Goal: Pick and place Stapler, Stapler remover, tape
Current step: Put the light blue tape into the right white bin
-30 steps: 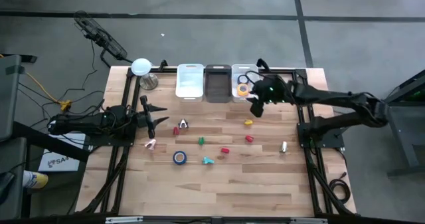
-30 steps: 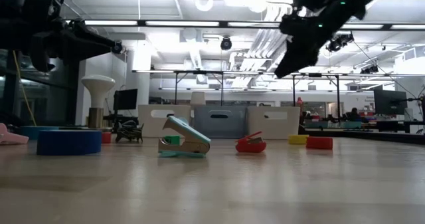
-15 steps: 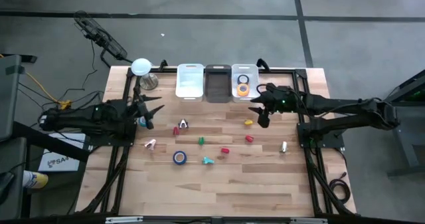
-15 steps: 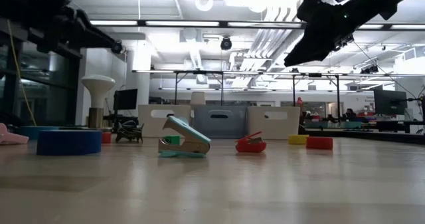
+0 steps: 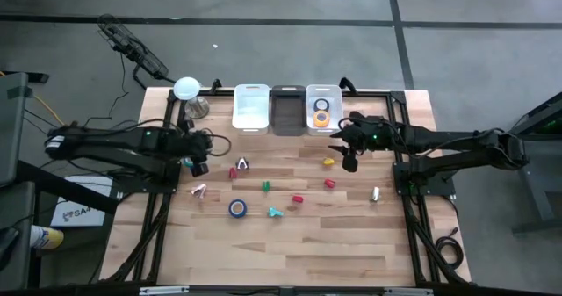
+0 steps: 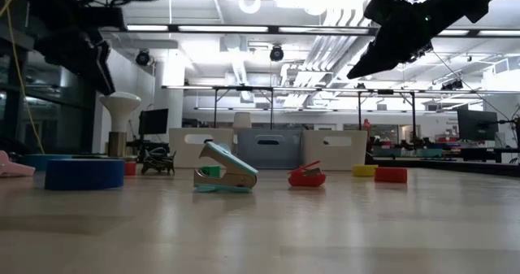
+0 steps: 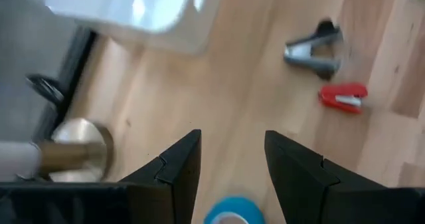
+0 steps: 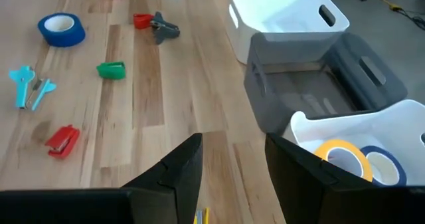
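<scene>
Near edge first: blue tape (image 5: 237,208) lies flat at about 7 o'clock from table centre, with a teal remover (image 5: 276,212) just beside it at its 3 o'clock. One row back – pink remover (image 5: 199,190) at 9 o'clock, green stapler (image 5: 266,186) near centre, red stapler (image 5: 298,198) and another red one (image 5: 330,183) towards 3 o'clock, a small silver item (image 5: 375,193) farther right; too small to name.

Mid-table: a dark remover (image 5: 241,164) and a small red stapler (image 5: 233,172) touching or nearly so, at 10 o'clock. Left gripper (image 5: 198,160) hovers just beside them at their 9 o'clock, fingers part-open, empty – its wrist view shows another blue tape (image 7: 229,211) right below the tips. Right gripper (image 5: 349,158) hangs at 2 o'clock over a yellow piece (image 5: 328,162), fingers part-open, holding nothing.

Far edge, 12 o'clock: white bin (image 5: 251,108) and grey bin (image 5: 288,110), both looking empty, then a clear bin (image 5: 309,120) holding yellow tape (image 5: 322,119) and a dark-looking roll (image 5: 322,105), which the right wrist view shows as blue.

Progress: two tapes binned; two blue tapes, all staplers and three removers left on the table. Early, I'd judge.
</scene>
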